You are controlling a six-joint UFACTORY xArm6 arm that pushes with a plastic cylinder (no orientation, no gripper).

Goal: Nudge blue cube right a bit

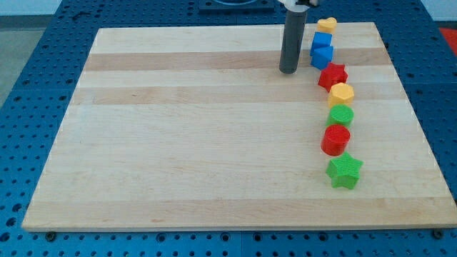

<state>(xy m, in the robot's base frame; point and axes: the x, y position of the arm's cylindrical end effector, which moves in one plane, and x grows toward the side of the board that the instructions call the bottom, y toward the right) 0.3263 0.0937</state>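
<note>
The blue cube [321, 56] sits near the view's top right on the wooden board [178, 143], in a curved line of blocks. Just below it is a second blue block [323, 39], and above the cube a yellow block [327, 25]. Below the cube lies a red star [333, 75]. My tip [288, 70] rests on the board just left of the blue cube, with a small gap between them; the dark rod rises toward the view's top.
The line of blocks goes on downward: a yellow block [341, 93], a green round block [340, 114], a red cylinder [335, 139] and a green star [344, 171]. The board's right edge lies beyond them, over a blue perforated table [435, 71].
</note>
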